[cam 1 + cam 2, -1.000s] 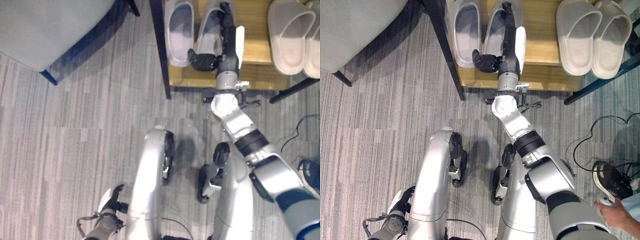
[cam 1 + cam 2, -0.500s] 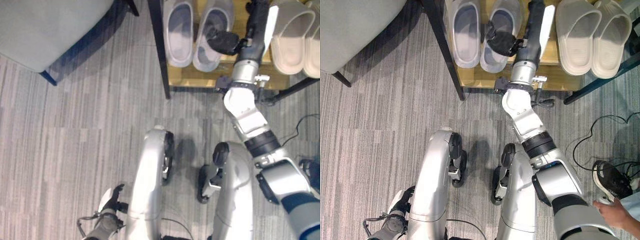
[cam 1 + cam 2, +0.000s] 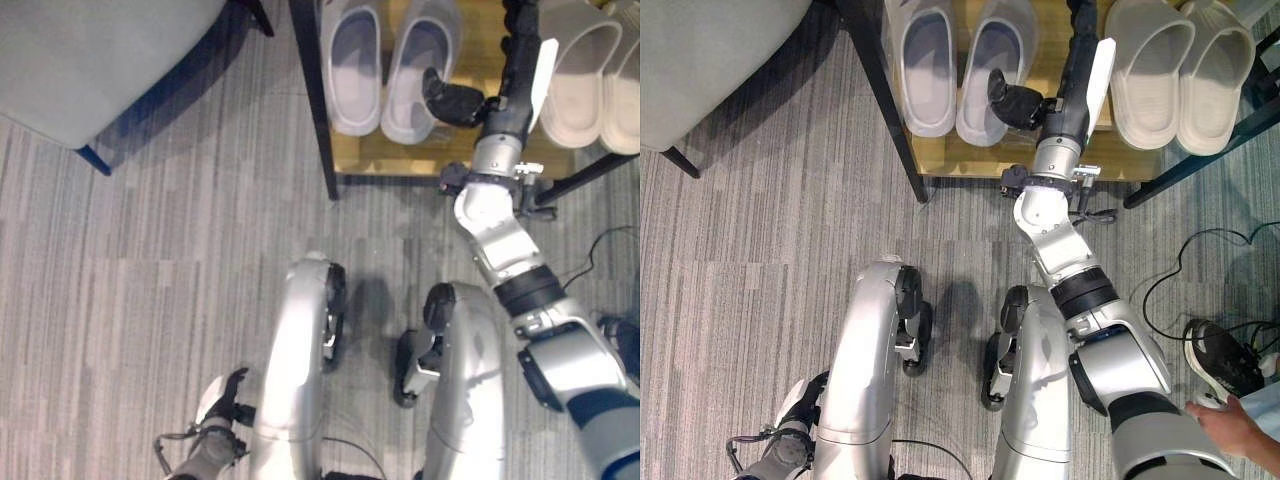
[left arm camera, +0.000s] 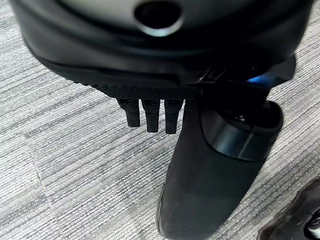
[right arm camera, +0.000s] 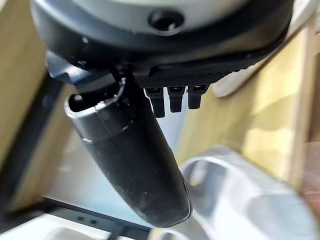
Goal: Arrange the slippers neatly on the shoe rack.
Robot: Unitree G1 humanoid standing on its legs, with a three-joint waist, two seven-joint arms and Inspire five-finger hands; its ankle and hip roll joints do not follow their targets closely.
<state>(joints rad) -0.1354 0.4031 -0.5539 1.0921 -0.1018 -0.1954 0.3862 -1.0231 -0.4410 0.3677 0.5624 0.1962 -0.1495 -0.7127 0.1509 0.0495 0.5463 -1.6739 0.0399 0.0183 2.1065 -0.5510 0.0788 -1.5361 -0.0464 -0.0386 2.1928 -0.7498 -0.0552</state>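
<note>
Sitting side by side on the wooden shoe rack (image 3: 1080, 160): grey slippers (image 3: 960, 60) at its left end, beige slippers (image 3: 1180, 70) at its right. Right hand (image 3: 1065, 85) extended over the shelf between the pairs, fingers straight, thumb over the inner grey slipper's heel. Left hand (image 3: 222, 405) low over carpet (image 3: 150, 260), fingers relaxed. Grey armchair (image 3: 90, 50) beside rack.

low wooden shoe rack with black metal frame (image 3: 970, 160) on grey striped carpet floor (image 3: 760, 250). on its light wood shelf: pair of grey rubber slippers (image 3: 958, 60) side by side at the left end, pair of beige rubber slippers (image 3: 1180, 70) side by side at the right end, bare wood between the pairs.
</note>
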